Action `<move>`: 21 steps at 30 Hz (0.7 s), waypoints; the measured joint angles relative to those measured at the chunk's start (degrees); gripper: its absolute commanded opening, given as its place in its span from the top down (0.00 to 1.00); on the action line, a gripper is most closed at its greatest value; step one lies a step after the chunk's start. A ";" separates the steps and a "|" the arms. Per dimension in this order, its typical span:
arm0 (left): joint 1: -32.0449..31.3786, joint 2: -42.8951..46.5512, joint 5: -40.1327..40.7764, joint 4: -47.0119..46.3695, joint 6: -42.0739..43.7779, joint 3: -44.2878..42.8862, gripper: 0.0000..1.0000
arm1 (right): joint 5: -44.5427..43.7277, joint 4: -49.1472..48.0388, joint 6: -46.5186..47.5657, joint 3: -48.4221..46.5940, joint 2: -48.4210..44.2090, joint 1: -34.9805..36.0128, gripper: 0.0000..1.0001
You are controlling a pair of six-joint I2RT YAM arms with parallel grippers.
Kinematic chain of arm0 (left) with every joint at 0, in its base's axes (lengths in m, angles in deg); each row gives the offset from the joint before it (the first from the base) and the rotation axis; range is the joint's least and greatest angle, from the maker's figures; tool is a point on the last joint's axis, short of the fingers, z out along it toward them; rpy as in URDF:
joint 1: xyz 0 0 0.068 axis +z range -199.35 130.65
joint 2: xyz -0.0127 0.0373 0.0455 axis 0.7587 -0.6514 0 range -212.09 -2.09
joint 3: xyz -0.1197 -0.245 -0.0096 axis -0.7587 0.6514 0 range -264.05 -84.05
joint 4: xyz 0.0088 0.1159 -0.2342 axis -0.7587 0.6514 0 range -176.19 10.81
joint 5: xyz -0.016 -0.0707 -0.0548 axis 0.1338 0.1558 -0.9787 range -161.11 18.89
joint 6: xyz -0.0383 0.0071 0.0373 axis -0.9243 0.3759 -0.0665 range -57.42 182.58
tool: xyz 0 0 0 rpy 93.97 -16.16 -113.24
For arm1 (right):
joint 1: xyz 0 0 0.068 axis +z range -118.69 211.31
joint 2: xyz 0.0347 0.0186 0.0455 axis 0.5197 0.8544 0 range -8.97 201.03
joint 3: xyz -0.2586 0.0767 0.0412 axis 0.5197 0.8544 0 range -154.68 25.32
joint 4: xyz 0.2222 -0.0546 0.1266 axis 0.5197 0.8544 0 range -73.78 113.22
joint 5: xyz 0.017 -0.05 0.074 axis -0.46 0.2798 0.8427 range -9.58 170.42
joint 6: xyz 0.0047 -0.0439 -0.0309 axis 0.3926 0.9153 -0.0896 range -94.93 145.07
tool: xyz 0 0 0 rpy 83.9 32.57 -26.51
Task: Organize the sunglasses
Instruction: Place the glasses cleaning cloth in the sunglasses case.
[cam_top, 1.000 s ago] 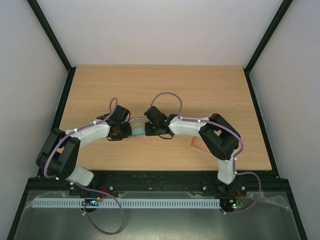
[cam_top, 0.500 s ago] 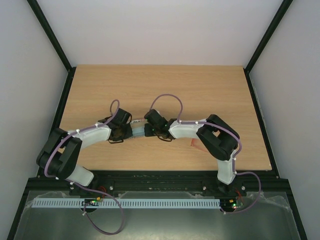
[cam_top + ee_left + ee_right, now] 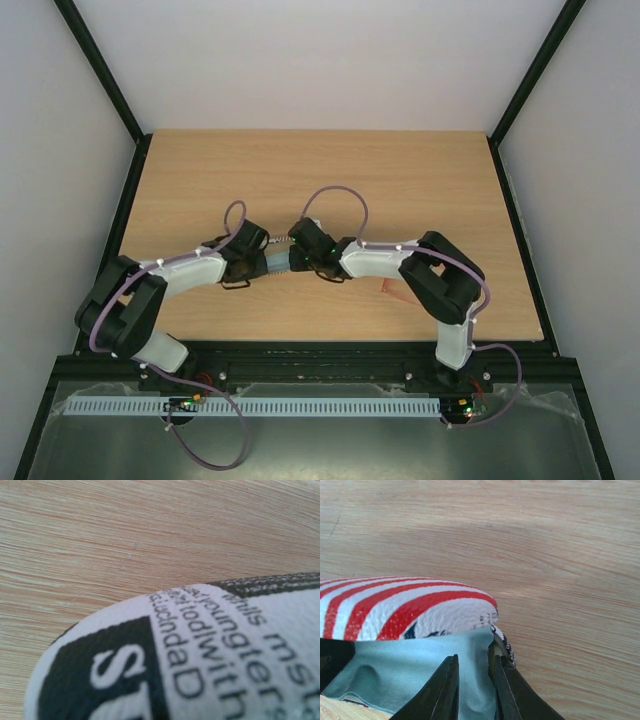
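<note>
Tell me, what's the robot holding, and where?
Cannot be told: the right gripper sits slightly open on the cloth's edge; the left gripper is shut at the case's end.

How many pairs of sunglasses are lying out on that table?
0. The red bit near the table's front right, mostly covered by the right arm, is only a flat mark. A pair could be hidden inside the case.
</note>
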 measured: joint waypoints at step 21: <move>-1.20 -0.85 2.29 0.50 -0.15 -0.61 0.98 | 9.99 1.97 1.18 -1.38 -1.07 0.15 0.93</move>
